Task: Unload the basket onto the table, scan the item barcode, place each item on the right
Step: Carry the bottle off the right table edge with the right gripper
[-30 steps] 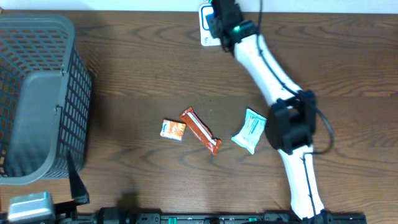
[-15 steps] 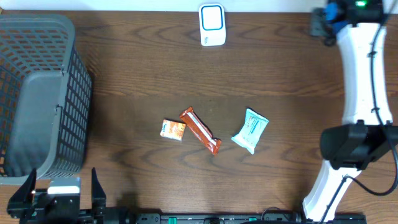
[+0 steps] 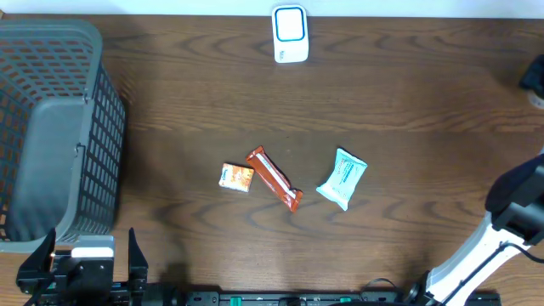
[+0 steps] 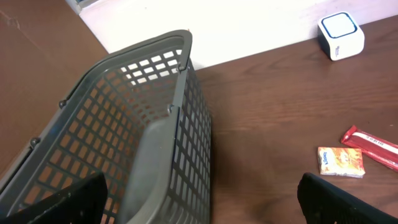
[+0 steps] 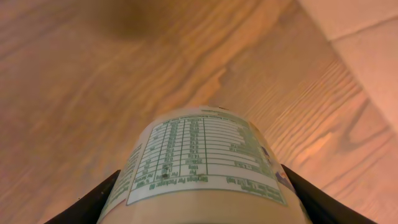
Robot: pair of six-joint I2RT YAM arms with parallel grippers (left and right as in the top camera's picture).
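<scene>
We see our right gripper (image 5: pixel 200 202) pinching a labelled container (image 5: pixel 202 152), while our left gripper (image 3: pixel 86 260) rests with jaws spread wide.

Black two-finger left gripper (image 3: pixel 83 246) at the near left table edge, jaws spread wide, both fingers (image 4: pixel 68 200) parallel with nothing between them. White-and-black right arm (image 3: pixel 473 259) stands at the near right corner, bent at a black elbow joint (image 3: pixel 520 201) and leaning out past the right border. Right gripper (image 5: pixel 199 208) clamped from both sides on a pale round container (image 5: pixel 202 162) with a printed label
</scene>
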